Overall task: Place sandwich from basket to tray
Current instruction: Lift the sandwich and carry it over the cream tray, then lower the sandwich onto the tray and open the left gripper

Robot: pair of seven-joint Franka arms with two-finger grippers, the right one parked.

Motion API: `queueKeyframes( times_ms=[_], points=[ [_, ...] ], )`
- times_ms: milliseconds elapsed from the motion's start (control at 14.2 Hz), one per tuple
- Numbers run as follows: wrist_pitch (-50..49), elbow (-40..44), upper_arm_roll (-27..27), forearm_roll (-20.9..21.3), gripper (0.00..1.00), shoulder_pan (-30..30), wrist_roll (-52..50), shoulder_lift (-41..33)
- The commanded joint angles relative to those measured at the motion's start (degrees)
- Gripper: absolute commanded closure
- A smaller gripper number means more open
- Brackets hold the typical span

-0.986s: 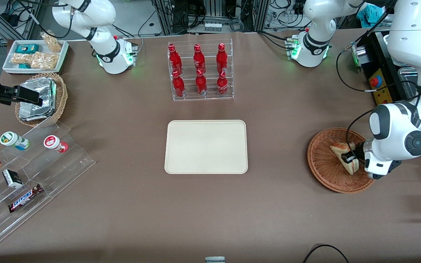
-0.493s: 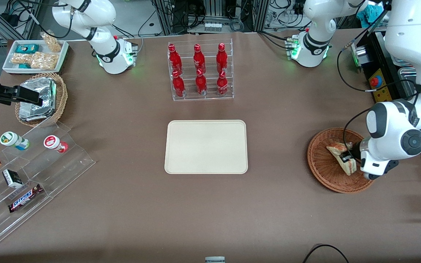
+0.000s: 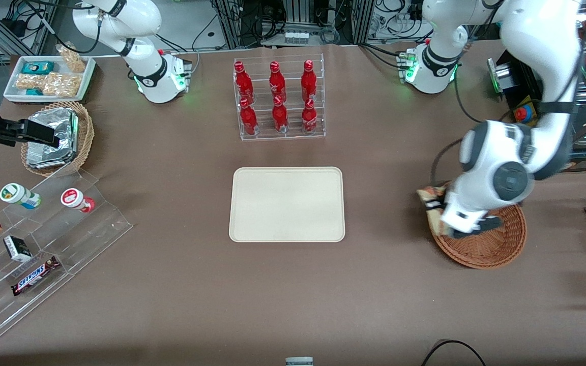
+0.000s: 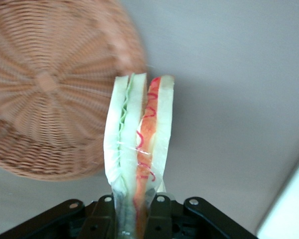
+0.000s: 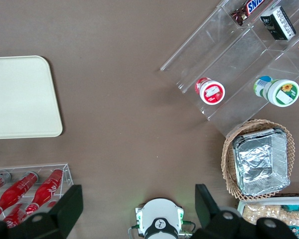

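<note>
The sandwich (image 3: 430,199), a clear-wrapped white-bread wedge with green and red-orange filling (image 4: 137,139), hangs in the air with my left gripper (image 3: 434,207) shut on its lower end. In the left wrist view the gripper (image 4: 135,211) has a black finger pressed on each side of the wedge. It hovers over the rim of the reddish-brown wicker basket (image 3: 499,244) on the side toward the tray; the basket (image 4: 45,99) shows nothing inside. The cream tray (image 3: 287,204) lies flat and bare at the table's middle, and also shows in the right wrist view (image 5: 20,97).
A clear rack of red bottles (image 3: 279,99) stands farther from the front camera than the tray. Toward the parked arm's end are a tan basket of foil packets (image 3: 56,136), a white snack dish (image 3: 49,76) and stepped acrylic shelves (image 3: 59,239).
My gripper has risen out of the basket with the sandwich and moved toward the tray, from the basket's middle to over its rim. The arm has swung with it.
</note>
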Motion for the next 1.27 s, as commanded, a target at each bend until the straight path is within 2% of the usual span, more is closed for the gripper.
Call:
queueKeyframes(
  times_ms=[0, 211, 352, 493, 634, 915, 1197],
  points=[
    [-1.09, 3.28, -0.29, 0.04, 0.90, -8.02, -0.68, 2.24],
    [-0.65, 5.38, -0.29, -0.04, 0.90, -16.03, -0.77, 5.05],
    [-0.65, 10.90, -0.46, -0.13, 0.88, -19.98, -0.94, 9.78],
    [-0.82, 17.93, -0.38, 0.39, 0.88, -25.52, -7.67, 16.10],
    [-0.74, 23.21, -0.29, 0.66, 0.88, -28.34, -12.62, 20.60],
    [-0.65, 27.01, -0.20, 0.75, 0.87, -31.34, -15.00, 24.39],
    [-0.65, 34.29, 0.15, 2.06, 0.85, -33.71, -19.30, 30.62]
  ],
)
